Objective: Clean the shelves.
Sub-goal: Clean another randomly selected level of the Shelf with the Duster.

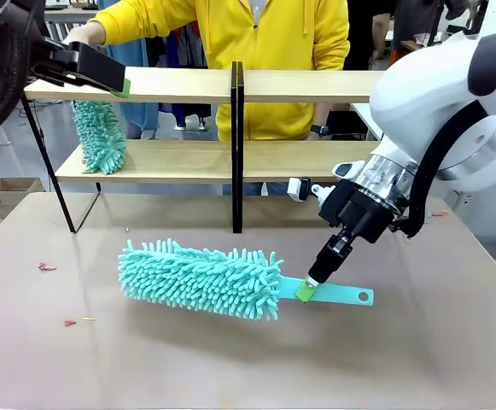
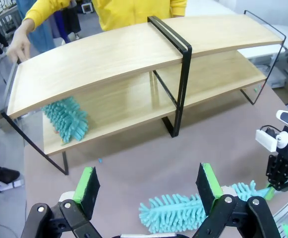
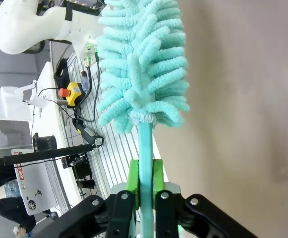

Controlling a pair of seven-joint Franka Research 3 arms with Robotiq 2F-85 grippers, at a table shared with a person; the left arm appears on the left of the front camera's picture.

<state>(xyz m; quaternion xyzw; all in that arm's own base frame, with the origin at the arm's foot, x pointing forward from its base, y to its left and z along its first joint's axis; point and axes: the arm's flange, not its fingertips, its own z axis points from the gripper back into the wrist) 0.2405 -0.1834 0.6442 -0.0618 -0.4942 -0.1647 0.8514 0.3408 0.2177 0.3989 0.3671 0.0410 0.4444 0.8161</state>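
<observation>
well, the brown table (image 1: 418,342) spreads under everything, and the shelves (image 1: 316,85) stand across its far side: 2 tiers of light boards in thin black frames, 2 units joined at the middle. a person in a yellow top (image 1: 265,34) stands behind them, 1 hand (image 1: 85,34) at the top board's left end. a teal duster (image 1: 201,280) is held up above the table in front of the shelves, with its handle (image 1: 341,295) pointing to my right. a 2nd duster (image 1: 100,137) sits at the left end of the lower board. my right gripper (image 3: 144,173) is clamped on the handle just beside the fluffy head. my left gripper (image 2: 147,191) hovers near the top board's left end, jaws spread wide, holding nothing. a few red scraps (image 1: 46,267) dot the table.
</observation>
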